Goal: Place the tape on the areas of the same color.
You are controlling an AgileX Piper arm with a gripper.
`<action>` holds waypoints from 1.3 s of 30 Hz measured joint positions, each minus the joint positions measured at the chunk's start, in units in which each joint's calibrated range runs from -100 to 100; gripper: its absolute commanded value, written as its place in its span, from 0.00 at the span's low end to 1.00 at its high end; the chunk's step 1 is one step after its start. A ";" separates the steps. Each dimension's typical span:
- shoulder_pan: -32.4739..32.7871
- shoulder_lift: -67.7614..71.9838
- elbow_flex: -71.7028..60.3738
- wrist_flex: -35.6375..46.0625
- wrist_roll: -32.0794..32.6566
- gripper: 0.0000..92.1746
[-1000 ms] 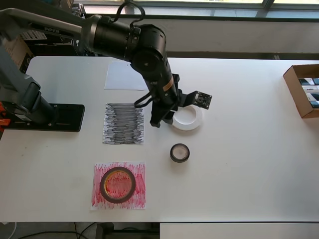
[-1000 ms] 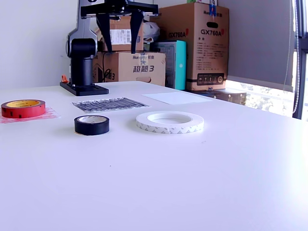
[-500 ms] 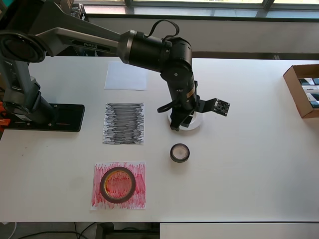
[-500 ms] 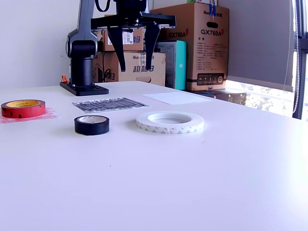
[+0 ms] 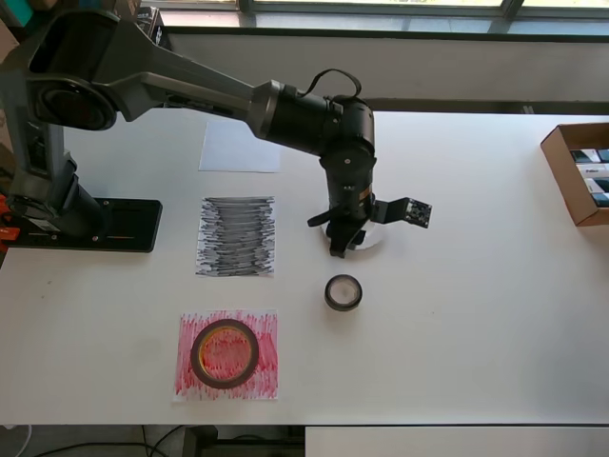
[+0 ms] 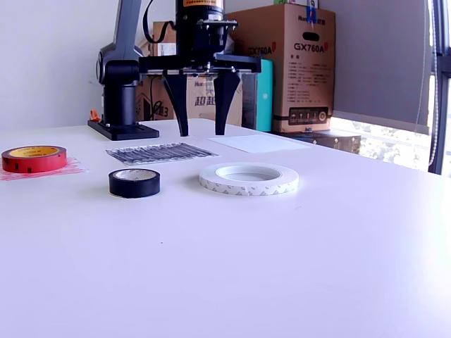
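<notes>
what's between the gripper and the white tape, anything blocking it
Nothing visible. The open gripper hangs over the white tape with only air below its fingers. The black tape sits apart, toward the exterior view's left, and the red tape lies on its red sheet.

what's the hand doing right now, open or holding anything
Hand: open, holding nothing, fingers spread above the white tape roll.

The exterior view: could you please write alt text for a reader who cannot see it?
A black robot arm holds its open hand above a white table, over a flat white tape roll. Towards the exterior view's left lie a small black tape roll, a black scribbled sheet, and a red tape roll on a red sheet.
</notes>
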 measured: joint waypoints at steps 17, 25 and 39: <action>-0.65 1.59 1.00 -9.23 -9.89 0.57; -0.94 2.80 1.00 -9.23 -11.65 0.57; -0.84 2.80 1.00 -9.23 -10.84 0.64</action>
